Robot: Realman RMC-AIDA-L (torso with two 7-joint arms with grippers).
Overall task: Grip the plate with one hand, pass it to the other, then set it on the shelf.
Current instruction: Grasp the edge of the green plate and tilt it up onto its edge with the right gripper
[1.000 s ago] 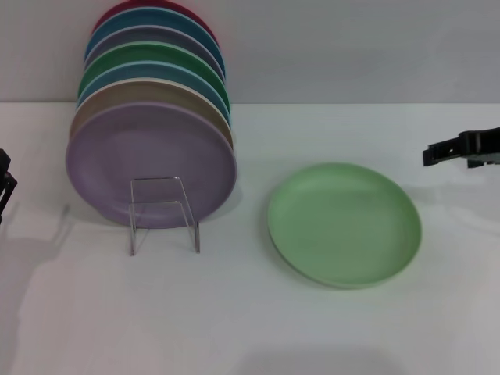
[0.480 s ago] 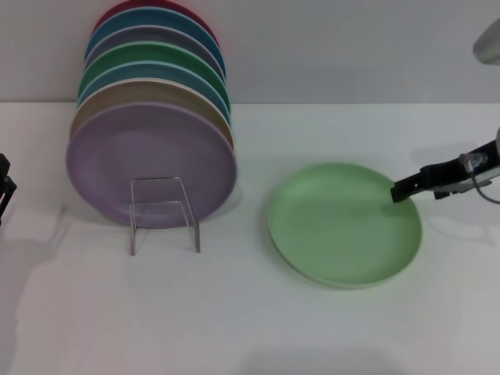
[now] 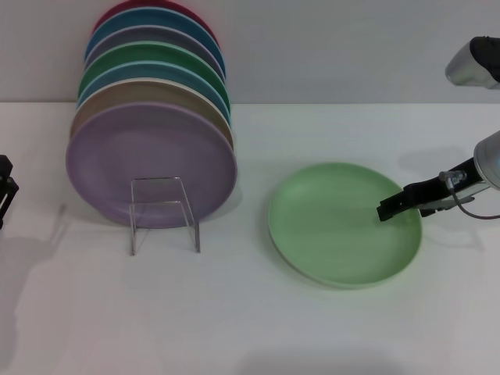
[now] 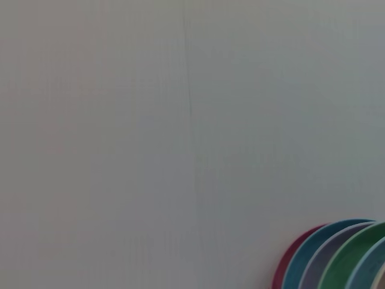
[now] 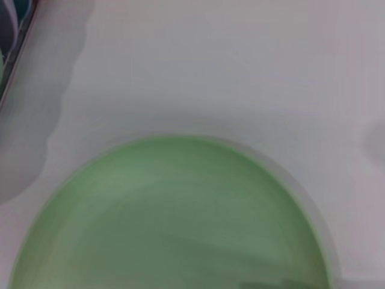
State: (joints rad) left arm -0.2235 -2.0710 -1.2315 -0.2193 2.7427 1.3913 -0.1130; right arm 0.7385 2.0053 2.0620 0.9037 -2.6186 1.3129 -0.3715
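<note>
Right pincer point(image 3: 388, 209) now further in than half second ago, tip over plate's right rim. Finger gap: cannot tell. Left pincer point(image 3: 5, 187) parked at far left edge.
To do well: come low, slip one finger under rim, one above, clamp squarely.
Plate point(image 3: 344, 224) flat on surface point(image 3: 250, 312), left of right pincer, well right of shelf point(image 3: 163, 212).

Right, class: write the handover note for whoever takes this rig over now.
Right gripper: over the right rim of the mint plate; can't tell whether the grip is open.
Left gripper: parked at the table's left edge.
Plate lies flat on the table, right of the wire rack with its row of plates.
Done: nothing.
Left: grip, hand over, set it on the rack.
</note>
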